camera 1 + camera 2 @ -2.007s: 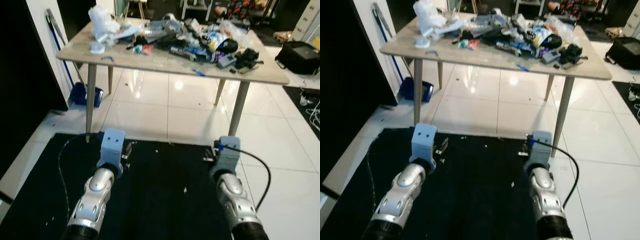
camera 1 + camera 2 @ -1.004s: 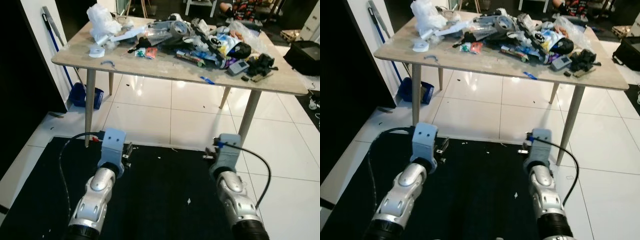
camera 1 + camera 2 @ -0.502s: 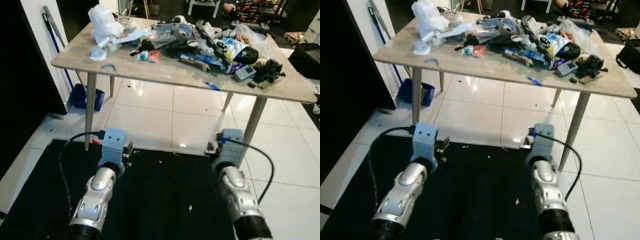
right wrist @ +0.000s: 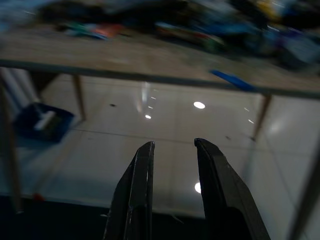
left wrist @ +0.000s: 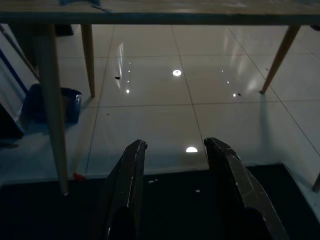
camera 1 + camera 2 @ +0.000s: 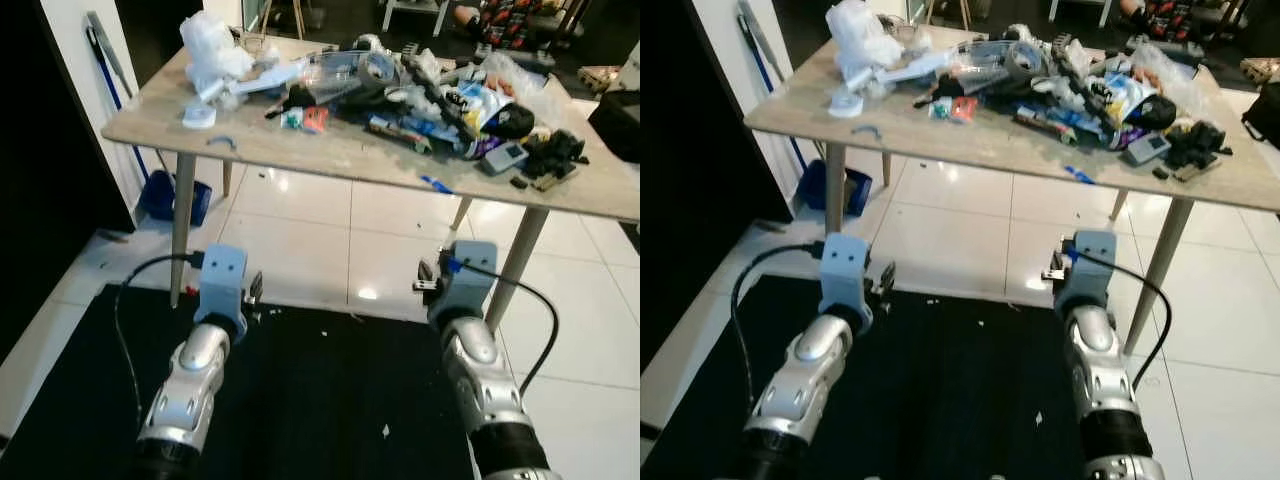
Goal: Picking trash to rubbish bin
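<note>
- White floor tiles (image 6: pixel 300 215) and a black mat (image 6: pixel 320 400) front a wooden table (image 6: pixel 330 150) heaped with trash (image 6: pixel 420 85), well ahead of both arms.
- Left gripper (image 5: pixel 176 150) and right gripper (image 4: pixel 172 146) hover low with fingers parted and empty, likely poised for approach.
- Blur hides what individual items are; a blue dustpan (image 6: pixel 165 195) sits half-hidden behind the table leg.
</note>
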`<state>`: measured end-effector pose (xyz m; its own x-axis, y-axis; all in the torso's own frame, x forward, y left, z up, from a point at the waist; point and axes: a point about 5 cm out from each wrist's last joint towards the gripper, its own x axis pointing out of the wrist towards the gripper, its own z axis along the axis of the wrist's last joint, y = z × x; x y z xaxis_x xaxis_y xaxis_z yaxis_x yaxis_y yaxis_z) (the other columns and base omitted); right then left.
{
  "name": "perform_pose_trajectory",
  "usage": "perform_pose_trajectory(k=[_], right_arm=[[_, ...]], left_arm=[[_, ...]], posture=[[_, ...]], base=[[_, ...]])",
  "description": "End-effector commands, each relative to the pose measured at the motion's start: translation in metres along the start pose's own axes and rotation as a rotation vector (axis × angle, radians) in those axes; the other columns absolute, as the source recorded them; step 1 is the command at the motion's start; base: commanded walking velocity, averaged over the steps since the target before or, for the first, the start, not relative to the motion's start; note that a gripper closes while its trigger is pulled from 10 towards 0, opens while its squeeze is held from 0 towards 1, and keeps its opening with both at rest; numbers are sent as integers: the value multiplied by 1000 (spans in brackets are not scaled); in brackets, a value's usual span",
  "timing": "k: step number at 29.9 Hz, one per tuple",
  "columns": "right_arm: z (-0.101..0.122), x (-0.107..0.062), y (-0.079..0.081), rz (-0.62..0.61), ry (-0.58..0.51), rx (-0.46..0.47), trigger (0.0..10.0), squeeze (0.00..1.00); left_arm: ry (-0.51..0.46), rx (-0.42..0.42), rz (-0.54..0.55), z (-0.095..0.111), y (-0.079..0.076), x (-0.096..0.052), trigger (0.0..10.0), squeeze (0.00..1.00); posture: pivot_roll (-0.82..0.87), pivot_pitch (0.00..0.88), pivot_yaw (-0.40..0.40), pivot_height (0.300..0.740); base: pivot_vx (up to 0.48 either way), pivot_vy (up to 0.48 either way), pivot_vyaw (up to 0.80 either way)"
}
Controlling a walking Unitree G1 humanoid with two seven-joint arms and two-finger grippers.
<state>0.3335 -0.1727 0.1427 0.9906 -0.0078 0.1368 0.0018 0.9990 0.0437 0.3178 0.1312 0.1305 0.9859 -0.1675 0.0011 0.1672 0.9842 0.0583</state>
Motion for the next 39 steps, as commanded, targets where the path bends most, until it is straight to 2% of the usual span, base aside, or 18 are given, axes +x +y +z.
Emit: perform_pose_trajectory(k=[1, 14, 16, 21, 39], right_arm=[[-2, -4, 3, 20, -5, 5, 10000, 0], [2, -5, 11, 72, -37, -18, 10000, 0], [2, -5, 11, 76, -42, -17, 10000, 0], [4, -5, 11, 81, -51, -16, 10000, 0], [6, -7, 17, 115, -69, -14, 10000, 0]], left_arm=[[-3, -5, 6, 3, 3, -1, 10000, 0], [-54, -13, 24, 16, 10, 3, 10000, 0], [-108, -51, 16, 23, 8, 2, 10000, 0], [-162, -69, -2, 32, 4, 1, 10000, 0], [-159, -46, -8, 32, 4, 0, 10000, 0]], posture=[[-40, 138, -63, 740], [-38, 137, -62, 740], [-38, 137, -62, 740], [-39, 136, -62, 740], [-38, 137, -60, 740]], base=[[270, 0, 0], [267, 0, 0], [270, 0, 0], [268, 0, 0], [284, 0, 0]])
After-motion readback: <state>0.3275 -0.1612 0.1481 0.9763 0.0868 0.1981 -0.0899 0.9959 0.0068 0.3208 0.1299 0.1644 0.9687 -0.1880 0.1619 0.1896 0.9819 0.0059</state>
